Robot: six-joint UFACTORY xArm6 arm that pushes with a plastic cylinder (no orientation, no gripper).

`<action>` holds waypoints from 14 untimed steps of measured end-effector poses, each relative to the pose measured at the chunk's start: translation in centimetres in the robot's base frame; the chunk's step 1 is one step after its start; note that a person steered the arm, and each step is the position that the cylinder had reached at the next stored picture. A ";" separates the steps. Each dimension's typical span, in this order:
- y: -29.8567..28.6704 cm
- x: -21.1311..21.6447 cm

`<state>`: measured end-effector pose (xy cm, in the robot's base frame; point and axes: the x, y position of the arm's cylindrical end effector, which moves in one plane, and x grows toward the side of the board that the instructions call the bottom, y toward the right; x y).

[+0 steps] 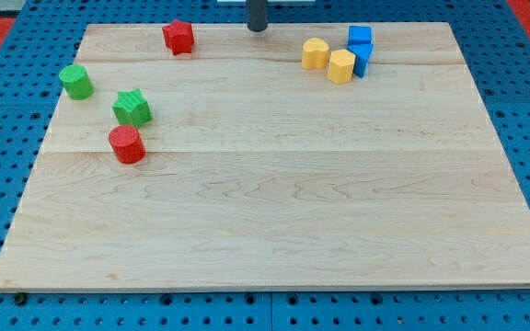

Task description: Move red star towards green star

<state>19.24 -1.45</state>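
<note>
The red star (178, 37) lies near the view's top edge of the wooden board (274, 221), left of centre. The green star (132, 108) lies lower and further left, about 90 pixels from it. My tip (258, 28) stands at the board's top edge, to the right of the red star with a clear gap between them. It touches no block.
A green cylinder (76, 82) lies left of the green star. A red cylinder (127, 144) sits just below the green star. Two yellow blocks (316, 53) (341, 66) and two blue blocks (360, 37) (362, 58) cluster at the top right.
</note>
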 end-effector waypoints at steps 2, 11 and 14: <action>-1.5 0.0; -11.7 0.6; -13.6 10.0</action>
